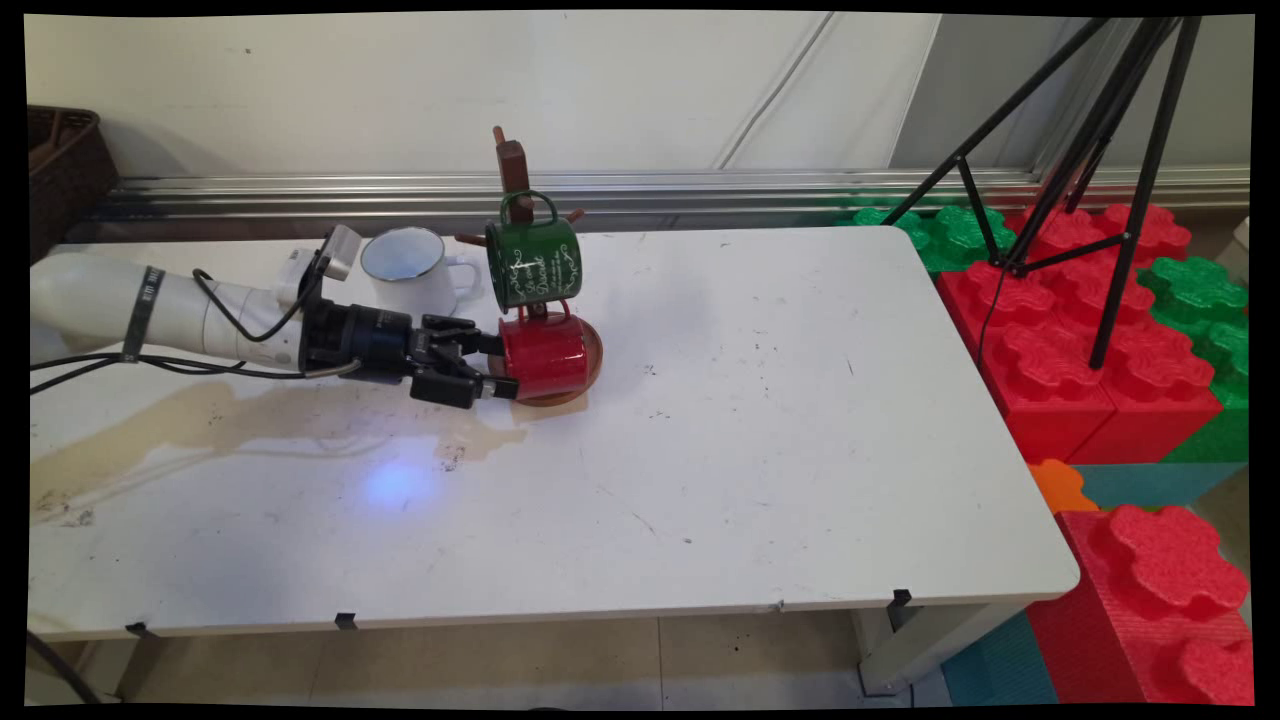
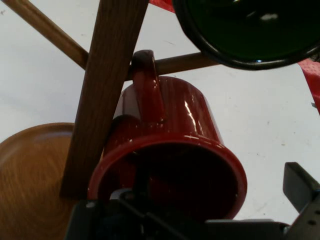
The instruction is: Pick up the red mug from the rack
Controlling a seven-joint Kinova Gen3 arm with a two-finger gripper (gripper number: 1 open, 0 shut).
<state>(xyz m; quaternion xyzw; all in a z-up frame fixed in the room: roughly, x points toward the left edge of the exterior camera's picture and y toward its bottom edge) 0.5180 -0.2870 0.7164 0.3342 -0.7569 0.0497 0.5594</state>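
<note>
Main view, frame centre-left: I log gripper (image 1: 497,368) pinching red mug's (image 1: 545,355) rim, handle hooked on rack (image 1: 513,165) peg; green mug (image 1: 533,262) hung above.

A white mug (image 1: 405,268) stands on the table (image 1: 760,430); red and green foam blocks (image 1: 1100,330) flank a black tripod (image 1: 1090,150).

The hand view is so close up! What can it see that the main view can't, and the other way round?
Only the hand view looks into the red mug's open mouth and shows its handle hooked over a wooden peg.

Only the main view shows the white mug, the whole white table, the big foam blocks and the tripod.

Both show the red mug, the green mug above it, the wooden mug tree and the gripper.
</note>
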